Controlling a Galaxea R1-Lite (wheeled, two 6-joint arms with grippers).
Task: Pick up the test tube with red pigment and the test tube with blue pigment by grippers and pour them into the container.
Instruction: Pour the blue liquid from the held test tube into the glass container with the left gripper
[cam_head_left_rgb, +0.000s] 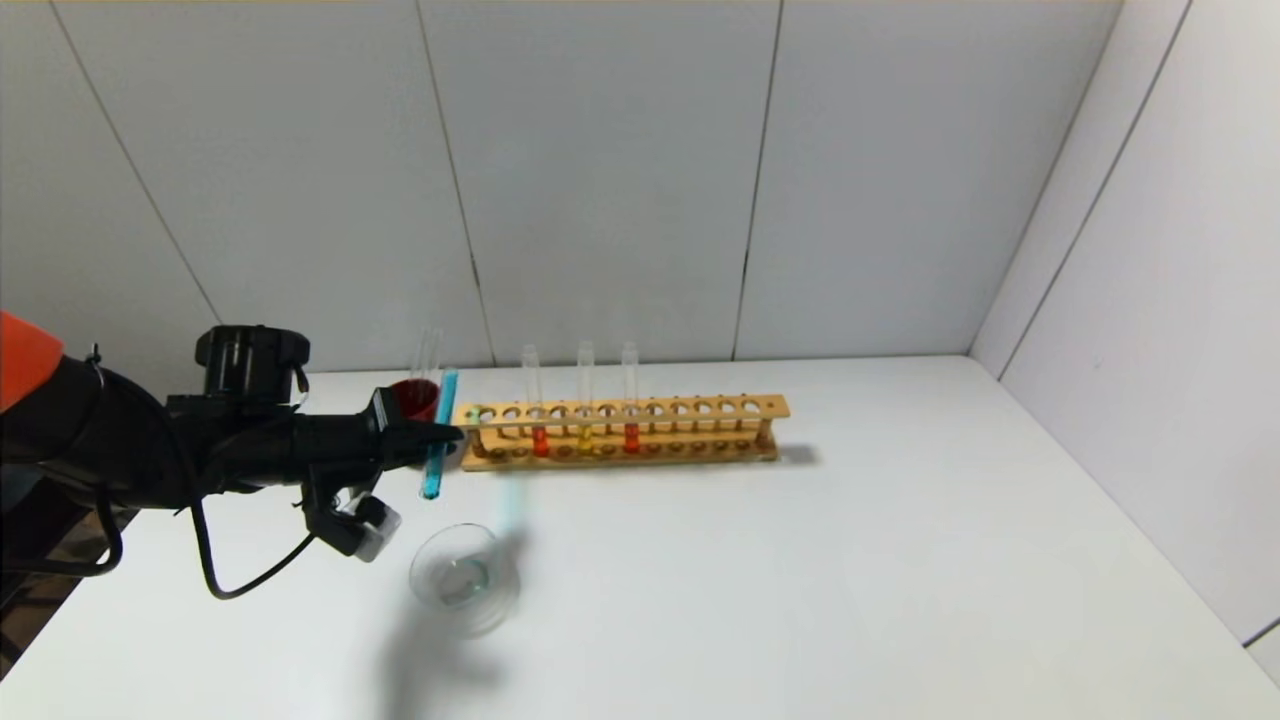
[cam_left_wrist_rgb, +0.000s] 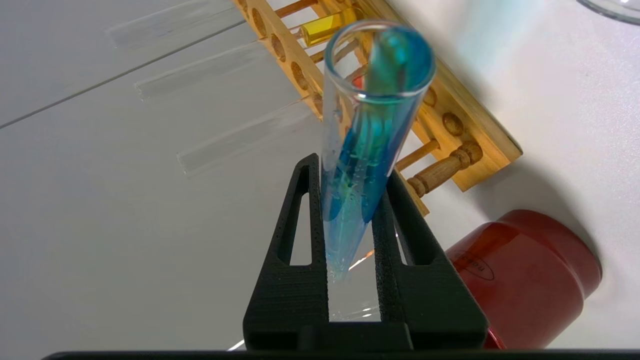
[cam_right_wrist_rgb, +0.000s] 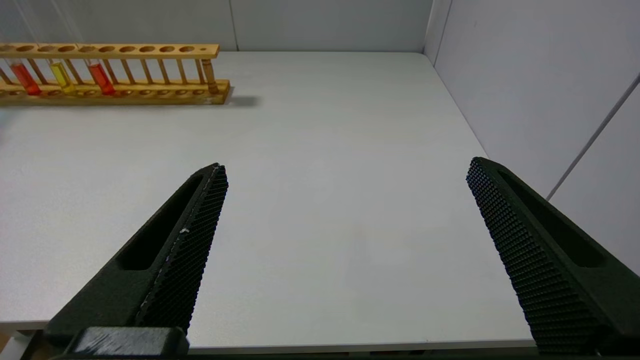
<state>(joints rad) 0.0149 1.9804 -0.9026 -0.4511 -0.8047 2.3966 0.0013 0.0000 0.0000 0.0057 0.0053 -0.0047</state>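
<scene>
- Lower edge of the right wrist view: the right gripper (cam_right_wrist_rgb: 345, 200) sits well above the bare table (cam_right_wrist_rgb: 325, 175), fingers spread wide with nothing between them; it does not appear in the head view.
- Lower centre-left of the head view: the dish (cam_head_left_rgb: 465, 578), clear glass, stands on the table.
- Left of the head view, above the dish: the left gripper (cam_head_left_rgb: 448, 434) is clamped on the blue tube (cam_head_left_rgb: 438, 440), which is tipped well over, clear of the rack.
- Just behind the gripper: a dark red cup (cam_head_left_rgb: 415, 398).
- Centre: the wooden rack (cam_head_left_rgb: 620, 432) holds two red tubes (cam_head_left_rgb: 540, 405) (cam_head_left_rgb: 630, 400) with a yellow tube (cam_head_left_rgb: 585, 400) between them.
</scene>
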